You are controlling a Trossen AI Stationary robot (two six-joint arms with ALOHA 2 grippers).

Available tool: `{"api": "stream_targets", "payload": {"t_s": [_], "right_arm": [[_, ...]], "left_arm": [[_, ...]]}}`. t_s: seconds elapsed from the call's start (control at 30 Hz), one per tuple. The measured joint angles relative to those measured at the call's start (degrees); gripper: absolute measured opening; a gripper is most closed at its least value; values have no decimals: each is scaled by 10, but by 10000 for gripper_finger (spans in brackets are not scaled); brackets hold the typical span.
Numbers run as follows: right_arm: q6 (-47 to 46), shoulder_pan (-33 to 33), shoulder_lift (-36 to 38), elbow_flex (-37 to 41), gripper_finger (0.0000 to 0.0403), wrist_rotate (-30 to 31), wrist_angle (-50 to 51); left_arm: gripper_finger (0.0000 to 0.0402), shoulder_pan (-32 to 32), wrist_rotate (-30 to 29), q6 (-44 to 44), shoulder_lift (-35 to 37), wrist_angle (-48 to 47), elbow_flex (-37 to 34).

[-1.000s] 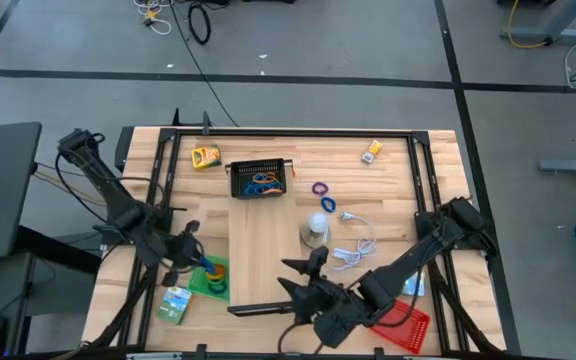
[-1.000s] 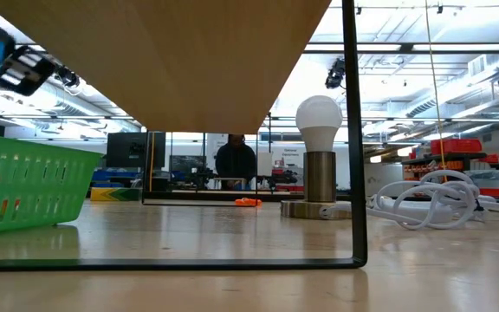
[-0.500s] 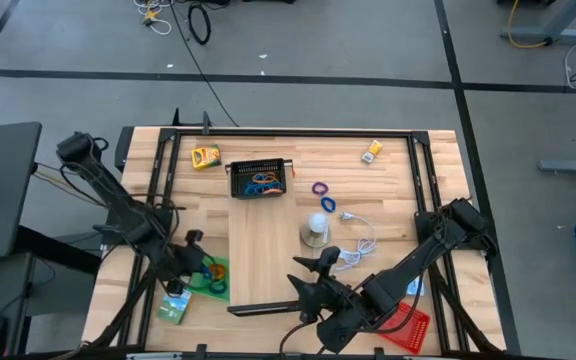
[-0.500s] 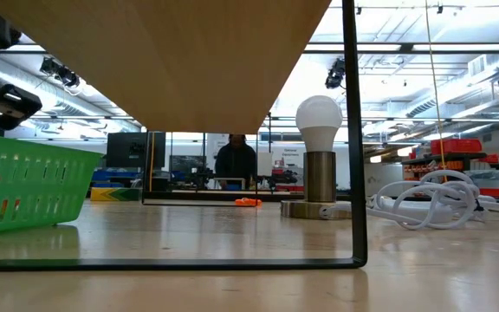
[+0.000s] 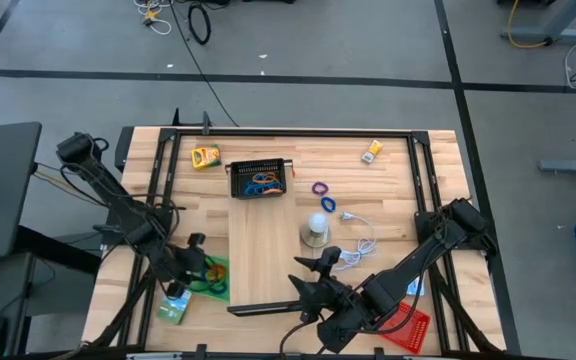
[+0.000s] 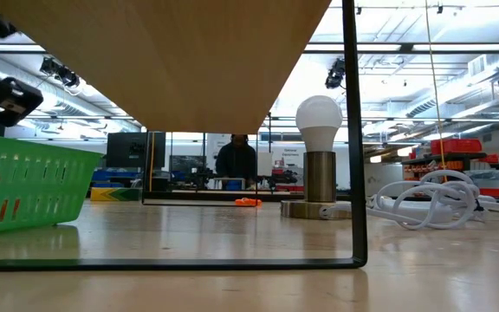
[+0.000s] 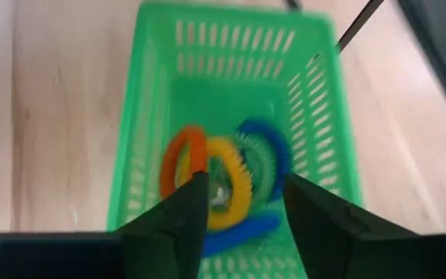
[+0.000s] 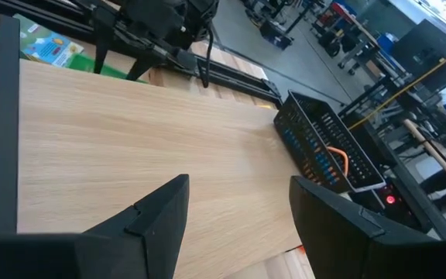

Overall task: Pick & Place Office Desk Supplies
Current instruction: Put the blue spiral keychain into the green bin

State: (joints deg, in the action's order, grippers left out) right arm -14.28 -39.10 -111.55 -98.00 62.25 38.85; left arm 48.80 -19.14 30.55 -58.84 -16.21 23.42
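The left pincer (image 7: 238,205) hangs directly over the green plastic mesh tray (image 5: 211,276) at the lower left of the desk (image 5: 268,215) in the high view. Its two dark fingers stand parted and hold nothing. Below them, on the tray floor, lie the loop-shaped bands: an orange one (image 7: 183,159), a yellow one (image 7: 227,182) and a blue one (image 7: 269,147), overlapping, plus a blue strip (image 7: 238,232) near the fingertips. Only the left wrist view shows these bands clearly; from above the arm covers most of the tray.

The high view gives the rest of the supplies: a small green card box (image 5: 175,305) just beside the tray, a yellow box (image 5: 205,157) and a smaller yellow box (image 5: 371,151) near the top edge, purple and blue loops (image 5: 323,196) mid-desk, and a black mesh tray (image 5: 259,179) with orange and blue bands.

The right pincer (image 8: 235,213) waits at lower centre, fingers wide apart and empty, above bare wood.
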Motion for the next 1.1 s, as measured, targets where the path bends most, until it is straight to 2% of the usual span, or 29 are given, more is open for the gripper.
{"api": "stream_targets", "payload": {"t_s": [0.17,0.3,0.37,0.5,0.63,0.8,1.0,1.1], "right_arm": [[18,-4,0,0,231,-22,-8],[70,2,0,0,231,-93,-68],[118,10,0,0,231,-155,-118],[225,29,0,0,231,-318,-237],[310,55,0,0,231,-433,-303],[342,107,21,0,231,-520,-288],[350,187,45,0,231,-694,-284],[352,228,48,0,231,-736,-290]], "left_arm": [[197,0,-18,-71,20,76,0],[198,0,-53,-193,53,194,0],[198,0,-68,-277,69,277,0],[199,-1,-70,-448,89,428,0],[199,-13,-69,-564,90,515,0],[199,-52,-47,-579,90,534,0],[199,-83,-15,-556,84,527,0],[199,-94,-14,-556,79,527,0]]}}
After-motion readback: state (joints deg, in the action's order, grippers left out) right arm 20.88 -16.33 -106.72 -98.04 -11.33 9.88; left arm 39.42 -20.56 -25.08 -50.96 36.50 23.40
